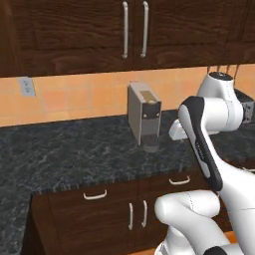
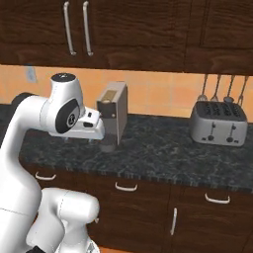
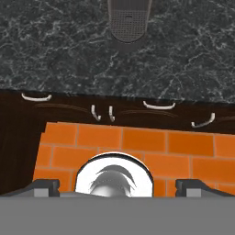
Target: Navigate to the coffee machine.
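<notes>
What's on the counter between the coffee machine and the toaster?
Nothing. In the right base view, only bare dark speckled counter stretches between the coffee machine and the toaster.

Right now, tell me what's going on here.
A white robot arm on a mobile base is parked facing a dark stone counter, handling nothing. The coffee machine stands upright on that counter straight ahead, its drip base seen from above in the hand view. The gripper hangs over the orange tile floor in front of the lower cabinets, fingers spread with nothing between them. A toaster sits further right on the counter, under hanging utensils.
</notes>
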Tool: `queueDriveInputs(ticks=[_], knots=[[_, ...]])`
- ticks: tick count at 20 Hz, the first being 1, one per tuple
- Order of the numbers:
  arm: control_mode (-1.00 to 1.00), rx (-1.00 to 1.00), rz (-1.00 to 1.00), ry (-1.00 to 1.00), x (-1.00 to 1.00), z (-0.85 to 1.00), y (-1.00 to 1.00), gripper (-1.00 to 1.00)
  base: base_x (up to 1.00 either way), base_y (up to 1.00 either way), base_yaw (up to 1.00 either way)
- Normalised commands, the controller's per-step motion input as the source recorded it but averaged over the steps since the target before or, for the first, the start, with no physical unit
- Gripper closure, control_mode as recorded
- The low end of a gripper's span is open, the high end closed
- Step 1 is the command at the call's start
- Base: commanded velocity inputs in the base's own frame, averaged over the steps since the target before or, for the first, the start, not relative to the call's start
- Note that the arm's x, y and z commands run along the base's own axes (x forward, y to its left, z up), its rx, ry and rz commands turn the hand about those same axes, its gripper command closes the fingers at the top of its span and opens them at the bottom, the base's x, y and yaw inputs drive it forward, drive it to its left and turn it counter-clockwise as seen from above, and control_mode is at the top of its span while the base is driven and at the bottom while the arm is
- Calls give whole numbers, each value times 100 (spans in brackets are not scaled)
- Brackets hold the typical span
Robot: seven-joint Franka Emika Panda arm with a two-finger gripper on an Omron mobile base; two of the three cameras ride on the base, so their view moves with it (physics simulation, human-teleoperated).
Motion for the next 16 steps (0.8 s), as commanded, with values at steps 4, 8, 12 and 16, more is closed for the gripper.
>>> queueDriveInputs(ticks=[4,8,12,16], knots=[[100,0,0,0,0,0,0,-100,58,-22,0],[100,0,0,0,0,0,0,-100,5,-30,0],[100,0,0,0,0,0,0,-100,17,-32,0],[100,0,0,0,0,0,0,-100,43,-17,0]])
